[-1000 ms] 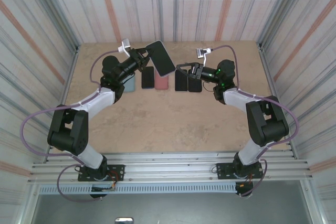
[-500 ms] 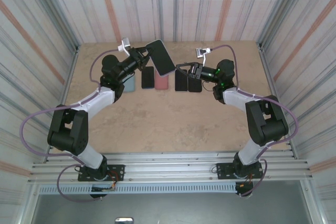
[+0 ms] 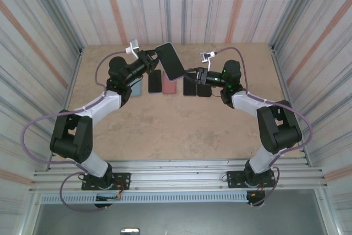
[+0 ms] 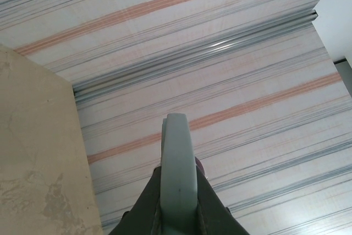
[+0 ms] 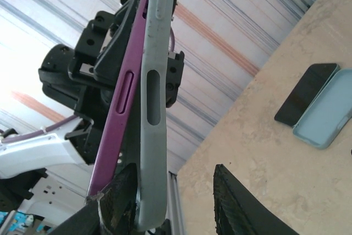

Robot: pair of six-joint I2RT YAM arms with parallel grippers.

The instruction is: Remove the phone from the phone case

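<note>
My left gripper [image 3: 152, 61] holds the phone in its phone case [image 3: 170, 60] up above the back of the table, tilted. In the left wrist view its black fingers [image 4: 147, 202] are shut on the pale grey-green phone case [image 4: 177, 163], seen edge-on. In the right wrist view the purple phone [image 5: 117, 130] and the grey case [image 5: 157, 97] stand side by side, apart at the bottom. My right gripper [image 5: 173, 171] is open around the case's lower end; its left finger [image 5: 118, 196] is against the case and the right finger [image 5: 236, 202] stands apart. From above, the right gripper [image 3: 192, 74] sits at the phone's lower right corner.
On the table under the raised phone lie a teal case [image 3: 136, 86], a black phone [image 3: 154, 80], a pink case [image 3: 169, 85] and two dark phones [image 3: 197, 87]. A black phone [image 5: 305, 94] and a light blue case [image 5: 324, 116] lie beyond. Striped walls enclose the table.
The right gripper has moved a little left, closer to the phone's lower corner. The left gripper has kept the cased phone at about the same height.
</note>
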